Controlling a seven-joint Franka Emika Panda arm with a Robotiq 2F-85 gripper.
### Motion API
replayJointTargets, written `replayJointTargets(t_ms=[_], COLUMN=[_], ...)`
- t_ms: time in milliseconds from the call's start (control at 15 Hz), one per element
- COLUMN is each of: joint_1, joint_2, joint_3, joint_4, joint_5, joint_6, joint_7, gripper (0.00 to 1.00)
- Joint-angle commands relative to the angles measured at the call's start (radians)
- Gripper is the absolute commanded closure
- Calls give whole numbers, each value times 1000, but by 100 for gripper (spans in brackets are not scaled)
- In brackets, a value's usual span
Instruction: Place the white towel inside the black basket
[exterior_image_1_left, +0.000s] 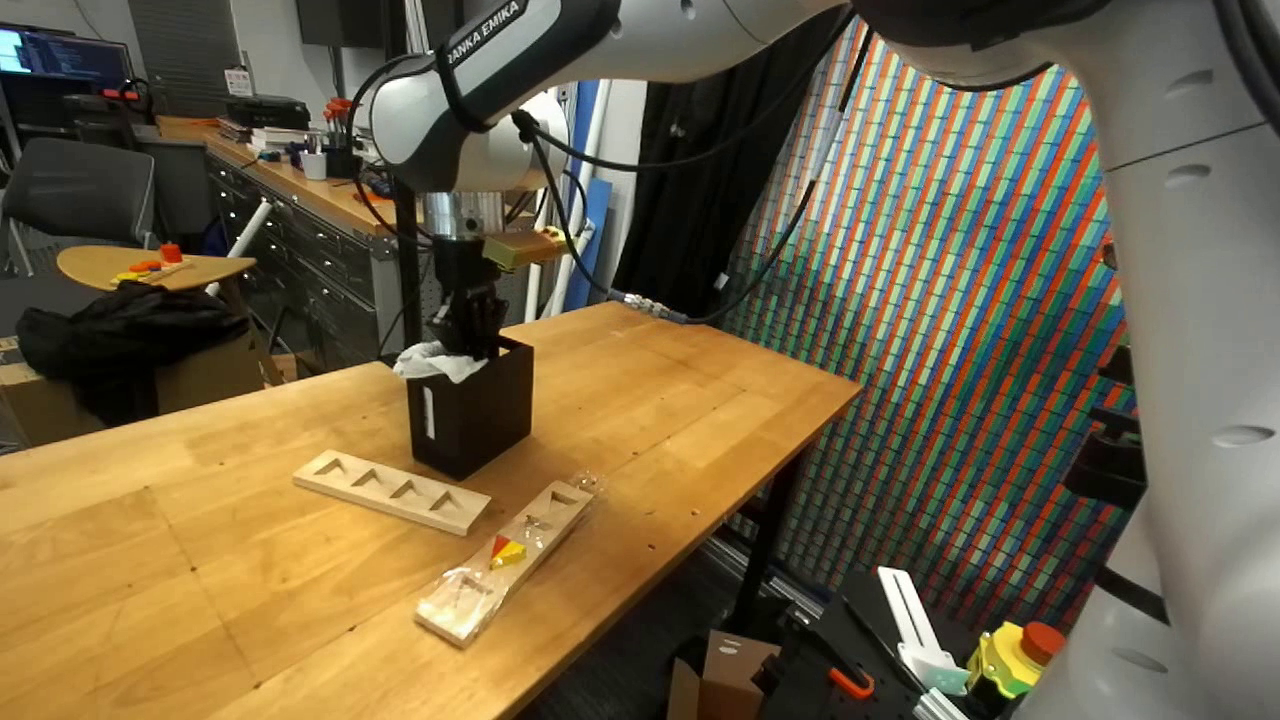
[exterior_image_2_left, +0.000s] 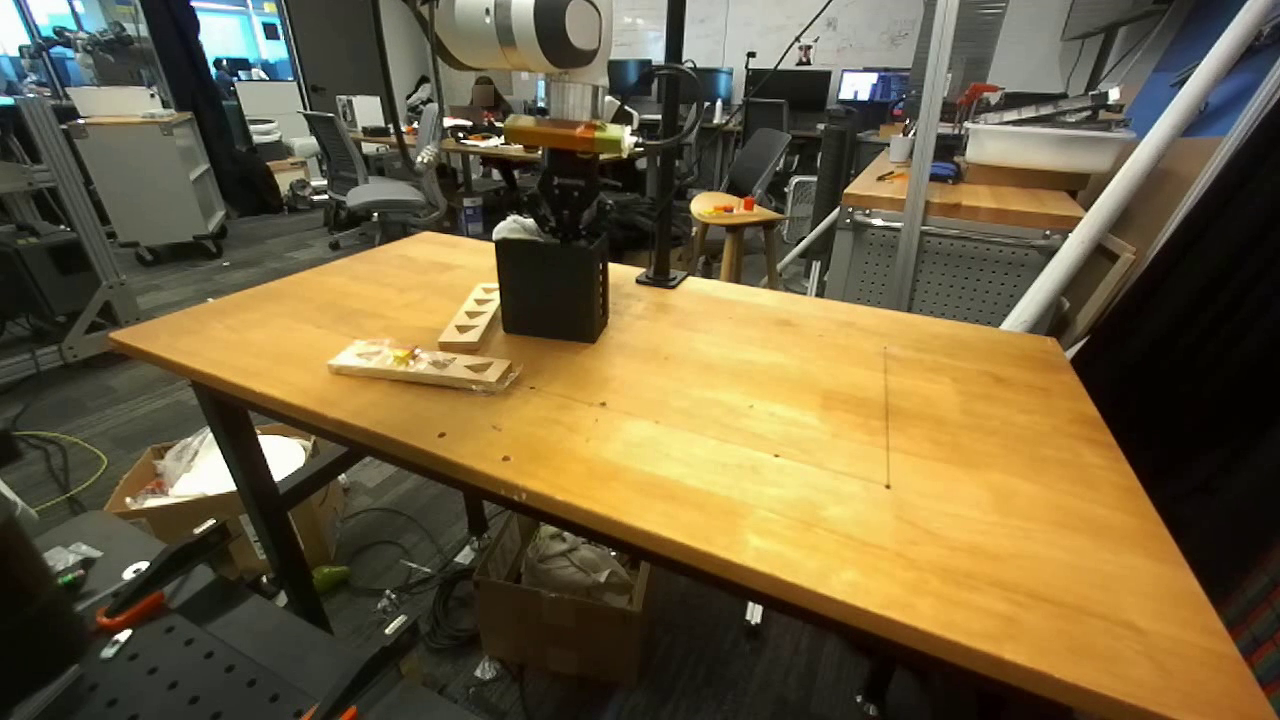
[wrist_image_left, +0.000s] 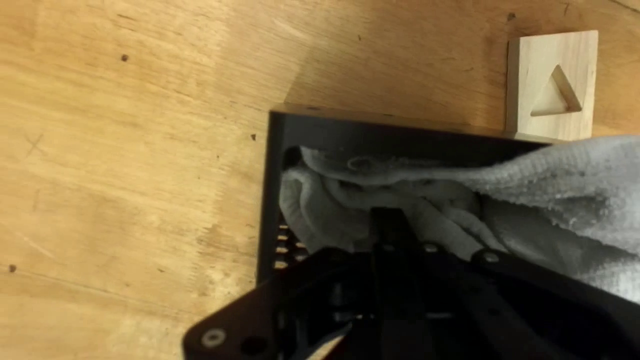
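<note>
In an exterior view, from the left: monitor (exterior_image_1_left: 62, 55), cut by the frame edge, lines on it too small to read. Paper notice (exterior_image_1_left: 238, 82), likewise illegible. Pale wooden block (exterior_image_1_left: 390, 492), triangular recesses up, flat on the table (exterior_image_1_left: 100, 540) near the basket. White towel (exterior_image_1_left: 442, 362) bunched in the mouth of the black basket (exterior_image_1_left: 480, 415), one end lapping over the rim. Basket upright; narrow white stripe (exterior_image_1_left: 428, 413) on its side, label or slot, cannot tell. Arm (exterior_image_1_left: 680, 40) overhead: "RANKA EMIKA" readable, start of the name running into a black strap (exterior_image_1_left: 455, 90). Wrapped block (exterior_image_1_left: 495, 572) in clear plastic, red-and-yellow patch on it, nature unclear. Far right, red-topped button (exterior_image_1_left: 1042, 643).

Wrist view, same order: faint x-shaped mark (wrist_image_left: 34, 145) on the wood. Lower part of the basket lost behind the gripper (wrist_image_left: 389, 220), whose tips the walls hide in both exterior views. Fingers (wrist_image_left: 392, 237) clenched together inside the rim, over the towel's folds; whether they touch or pinch cloth, too dark to tell. Towel lies left of, beyond and right of the fingertips, partly down in the basket; its right part covers the rim and runs out of frame.
</note>
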Motion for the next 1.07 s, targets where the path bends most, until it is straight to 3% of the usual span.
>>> replayJointTargets(t_ms=[0,600,1000], joint_1=[16,89,174], joint_2=[-68,-120,-192], joint_3=[-11,6,1], joint_4=[-23,-69,-121], joint_5=[-38,-64,-169], joint_6=[-12,5,-21], joint_7=[9,111,260], gripper=[100,100,100])
